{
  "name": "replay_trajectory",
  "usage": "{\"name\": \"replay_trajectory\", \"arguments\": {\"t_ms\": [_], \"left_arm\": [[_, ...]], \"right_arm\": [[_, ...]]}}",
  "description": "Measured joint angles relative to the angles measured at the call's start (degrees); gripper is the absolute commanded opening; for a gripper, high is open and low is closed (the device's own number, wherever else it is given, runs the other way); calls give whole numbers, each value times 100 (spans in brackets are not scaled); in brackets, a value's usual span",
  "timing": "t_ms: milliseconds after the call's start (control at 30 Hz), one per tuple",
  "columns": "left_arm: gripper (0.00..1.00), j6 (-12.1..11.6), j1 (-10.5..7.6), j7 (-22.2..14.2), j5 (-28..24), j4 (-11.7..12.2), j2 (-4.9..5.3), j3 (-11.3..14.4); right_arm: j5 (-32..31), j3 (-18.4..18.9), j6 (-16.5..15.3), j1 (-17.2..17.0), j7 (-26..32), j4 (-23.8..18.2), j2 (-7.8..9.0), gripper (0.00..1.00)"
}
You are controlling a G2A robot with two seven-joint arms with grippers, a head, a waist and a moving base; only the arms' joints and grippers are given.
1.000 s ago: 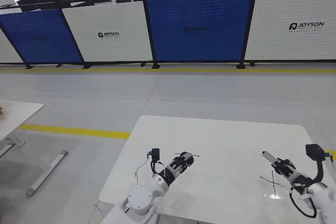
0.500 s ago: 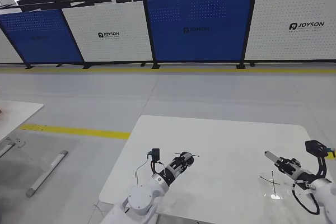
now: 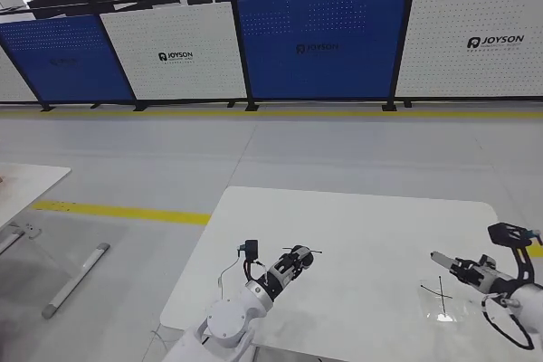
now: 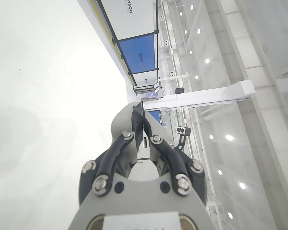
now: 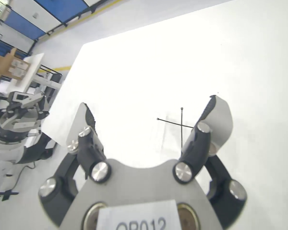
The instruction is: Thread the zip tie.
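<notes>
Zip ties [image 5: 181, 124] are crossed just ahead of the wide-open right gripper [image 5: 149, 102] — another tie [image 4: 142, 120] is pinched by the left gripper [image 4: 139, 114].

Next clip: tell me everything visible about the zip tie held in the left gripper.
The zip tie is a thin, black, plastic-looking strip. It is pinched between the ribbed black pads of the left gripper, whose jaws are closed on it. In the top view it shows as a fine, roughly straight line sticking out on either side of the gripper tip, over the near left part of the white table. Its head and any loop are too small to tell.
</notes>
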Motion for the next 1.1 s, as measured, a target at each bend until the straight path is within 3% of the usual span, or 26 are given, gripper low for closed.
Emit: {"name": "replay_trajectory", "arguments": {"t_ms": [233, 600, 733, 933, 1100], "left_arm": [[0, 0, 0, 0, 0, 0, 0, 0], [0, 0, 0, 0, 0, 0, 0, 0], [0, 0, 0, 0, 0, 0, 0, 0], [0, 0, 0, 0, 0, 0, 0, 0], [0, 0, 0, 0, 0, 0, 0, 0]], "right_arm": [[-837, -227, -214, 506, 1023, 117, 95, 100], [-868, -309, -289, 484, 956, 149, 98, 100], [-1180, -658, -600, 695, 1425, 189, 127, 100], [-1289, -1113, -681, 1115, 1980, 458, 124, 100], [-1272, -1128, -709, 1139, 2010, 484, 125, 100]]}}
